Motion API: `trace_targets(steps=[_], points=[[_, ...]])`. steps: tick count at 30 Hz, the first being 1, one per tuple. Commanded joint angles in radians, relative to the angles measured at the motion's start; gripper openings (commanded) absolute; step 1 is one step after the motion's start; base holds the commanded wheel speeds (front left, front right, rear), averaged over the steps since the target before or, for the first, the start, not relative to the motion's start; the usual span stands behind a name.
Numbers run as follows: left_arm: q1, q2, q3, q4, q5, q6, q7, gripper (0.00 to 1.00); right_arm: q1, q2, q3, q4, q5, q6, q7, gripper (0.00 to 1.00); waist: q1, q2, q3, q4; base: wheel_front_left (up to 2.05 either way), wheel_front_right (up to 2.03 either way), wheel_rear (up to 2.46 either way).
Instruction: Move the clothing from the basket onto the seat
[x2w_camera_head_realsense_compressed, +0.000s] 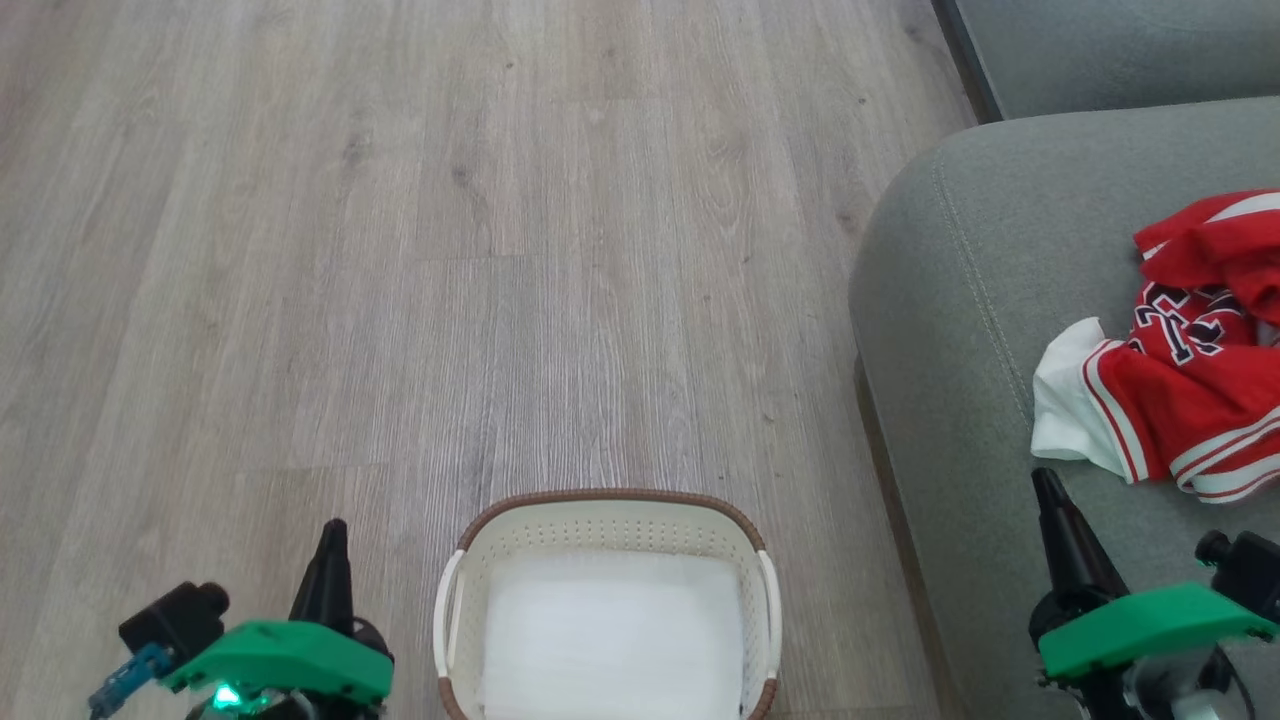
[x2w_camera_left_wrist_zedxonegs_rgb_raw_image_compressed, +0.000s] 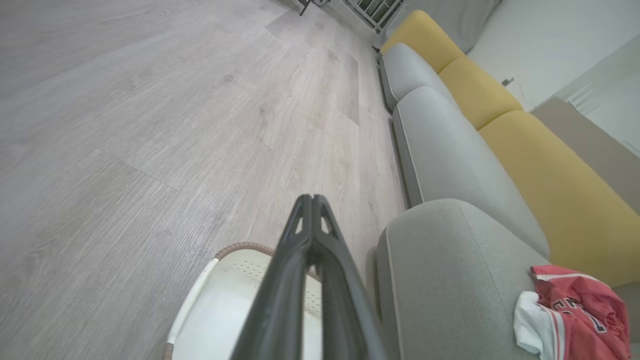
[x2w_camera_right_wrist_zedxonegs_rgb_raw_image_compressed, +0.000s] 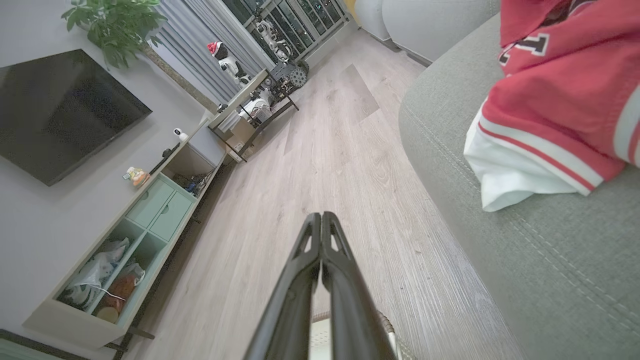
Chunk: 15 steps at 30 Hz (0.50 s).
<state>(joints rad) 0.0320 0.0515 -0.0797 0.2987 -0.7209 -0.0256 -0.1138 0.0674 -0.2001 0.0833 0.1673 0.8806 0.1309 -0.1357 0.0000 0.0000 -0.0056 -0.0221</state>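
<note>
Listing the clothing (x2w_camera_head_realsense_compressed: 1190, 380) heaped on the seat (x2w_camera_head_realsense_compressed: 960, 330) at right, we note the near basket (x2w_camera_head_realsense_compressed: 610, 497) bare but for its white liner (x2w_camera_head_realsense_compressed: 610, 630), so left gripper (x2w_camera_head_realsense_compressed: 334, 528) and right gripper (x2w_camera_head_realsense_compressed: 1045, 482) hang pressed together, empty, apparently nothing left to carry.

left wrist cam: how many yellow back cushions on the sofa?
3, in a row along the back: far cushion, middle cushion, near cushion just behind the clothing. More may sit past the frame edge.
</note>
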Motion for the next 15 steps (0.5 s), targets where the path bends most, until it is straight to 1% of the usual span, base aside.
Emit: trace_targets(steps=[1, 15], points=[[-0.055, 0.001, 0.029, -0.034, -0.029, -0.007, 0.004, 0.0, -0.054, -0.005, -0.01, -0.025, 0.026, 0.0, 0.008, 0.0, 0.0, 0.0, 0.0, 0.0, 0.0, 0.0, 0.0], [-0.07, 0.001, 0.057, -0.037, -0.173, -0.024, 0.042, 0.0, -0.074, 0.017, -0.036, -0.008, 0.148, 0.0, 0.044, 0.0, 0.0, 0.0, 0.002, 0.004, 0.0, 0.0, 0.0]])
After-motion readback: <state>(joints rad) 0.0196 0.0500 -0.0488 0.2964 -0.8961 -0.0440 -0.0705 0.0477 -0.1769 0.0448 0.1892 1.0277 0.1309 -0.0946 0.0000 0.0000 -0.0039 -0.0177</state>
